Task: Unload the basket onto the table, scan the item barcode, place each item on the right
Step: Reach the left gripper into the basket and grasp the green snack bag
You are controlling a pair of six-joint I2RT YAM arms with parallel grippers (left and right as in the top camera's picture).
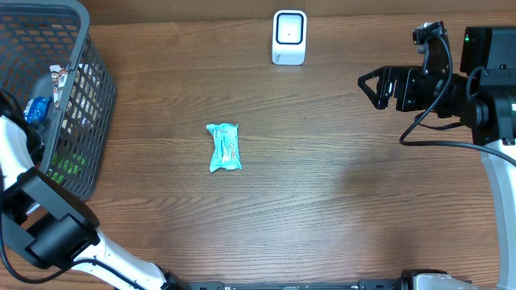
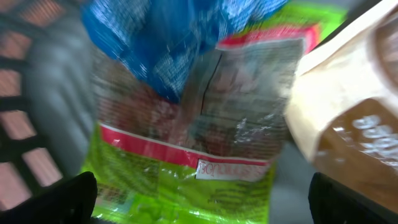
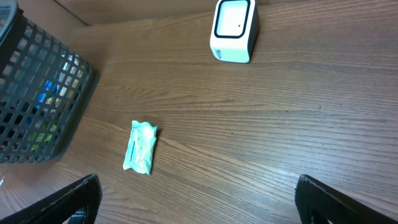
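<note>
While the left arm is being reached from the near-left corner up over the rim of the basket [image 1: 90, 121], the left gripper [image 2: 205, 202] is being hung down inside it. Its fingers are being kept wide apart, with nothing pinched between them, and that's where trouble is probably being invited. A green packet [image 2: 180, 186] is being looked at straight on, with a blue packet [image 2: 161, 43] overlapping its far end and a tan box [image 2: 348, 106] crowding in from the right. If a grab is being tried here, two wrappers could be getting caught at once. The slick film could also be getting nipped by a corner and dropped. A finger being snagged on the mesh wall is another risk. The left wrist view is being blurred too, so clearance can't be told.

Further out, a teal packet [image 1: 224, 147] is being left lying flat about mid-table [image 1: 339, 209], well apart from both arms. Whether its barcode is being faced up can't be told.

Farther off on the right, the right gripper [image 1: 368, 87] is being held above the wood, pointed left, jaws spread and empty. At the far edge, the white scanner [image 1: 289, 37] is being faced toward the near side. Any packet being presented tilted or crumpled probably isn't getting read.
</note>
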